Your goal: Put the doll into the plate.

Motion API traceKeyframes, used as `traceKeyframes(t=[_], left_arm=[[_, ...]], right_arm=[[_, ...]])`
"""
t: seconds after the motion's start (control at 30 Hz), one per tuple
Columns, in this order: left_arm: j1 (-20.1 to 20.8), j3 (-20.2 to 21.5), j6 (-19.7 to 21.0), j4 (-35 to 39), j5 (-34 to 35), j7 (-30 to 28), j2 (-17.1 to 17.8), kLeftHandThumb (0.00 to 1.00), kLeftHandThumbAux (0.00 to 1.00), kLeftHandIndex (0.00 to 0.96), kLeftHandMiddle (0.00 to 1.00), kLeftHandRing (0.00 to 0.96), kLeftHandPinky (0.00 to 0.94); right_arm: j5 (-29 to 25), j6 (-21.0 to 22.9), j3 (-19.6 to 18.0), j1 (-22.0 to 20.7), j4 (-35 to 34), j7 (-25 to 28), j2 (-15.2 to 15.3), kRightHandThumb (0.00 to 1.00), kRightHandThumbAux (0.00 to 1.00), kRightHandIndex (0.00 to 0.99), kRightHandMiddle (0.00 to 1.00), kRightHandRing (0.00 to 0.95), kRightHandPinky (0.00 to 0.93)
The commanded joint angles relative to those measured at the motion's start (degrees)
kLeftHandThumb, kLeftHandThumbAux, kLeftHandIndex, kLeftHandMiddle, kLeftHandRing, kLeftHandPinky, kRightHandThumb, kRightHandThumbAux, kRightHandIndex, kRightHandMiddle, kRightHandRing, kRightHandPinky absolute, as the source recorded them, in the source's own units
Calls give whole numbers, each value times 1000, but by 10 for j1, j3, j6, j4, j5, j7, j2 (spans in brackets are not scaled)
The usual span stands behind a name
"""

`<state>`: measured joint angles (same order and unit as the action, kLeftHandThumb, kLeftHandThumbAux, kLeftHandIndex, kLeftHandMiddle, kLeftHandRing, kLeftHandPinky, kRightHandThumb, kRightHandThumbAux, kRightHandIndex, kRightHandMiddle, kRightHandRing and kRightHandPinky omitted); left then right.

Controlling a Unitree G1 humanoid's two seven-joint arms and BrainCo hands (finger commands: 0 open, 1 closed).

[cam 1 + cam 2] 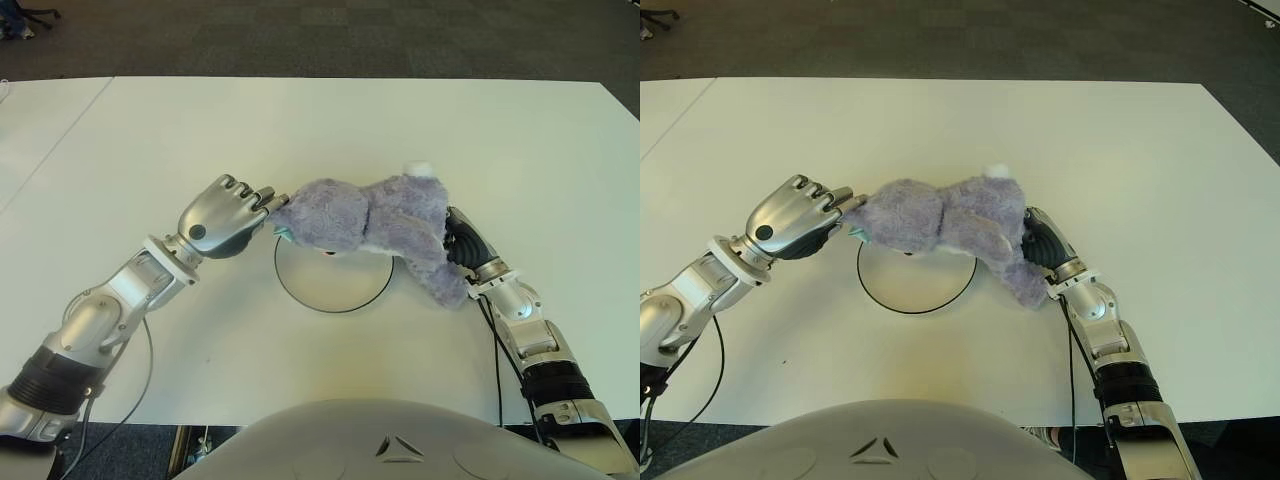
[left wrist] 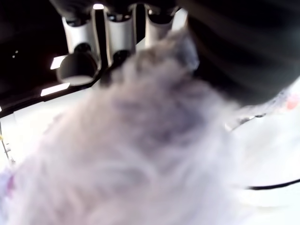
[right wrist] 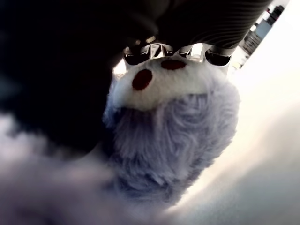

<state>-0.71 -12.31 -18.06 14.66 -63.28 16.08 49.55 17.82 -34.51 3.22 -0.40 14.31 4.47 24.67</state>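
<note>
the doll (image 1: pixel 375 222) is a soft, fluffy grey-purple plush with a white tuft, stretched sideways over the far rim of the plate (image 1: pixel 335 290) and held between both hands, only partly above it; the left hand (image 1: pixel 225 215) pinches its head end with curled fingers, the right hand (image 1: pixel 462 243) grasps a leg with a white paw. if one hand lets go first, i think the limp body may swing and land off the plate, on the table (image 1: pixel 300 130)
</note>
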Motion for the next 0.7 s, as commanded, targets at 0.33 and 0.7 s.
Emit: traceKeyframes(t=[0.33,0.7], left_arm=[[9,-3,-12,-2,-12,-16,-16,715,700,438,758,790,823],[15,-5,-12,-5,-15,-20,-22,715,700,438,758,790,823]], right_arm=[[42,-23,24,-22,27,-43,-16,700,718,439,872,878,883],[91,-31,40,-52,61,-98,-15,697,718,439,870,871,881]])
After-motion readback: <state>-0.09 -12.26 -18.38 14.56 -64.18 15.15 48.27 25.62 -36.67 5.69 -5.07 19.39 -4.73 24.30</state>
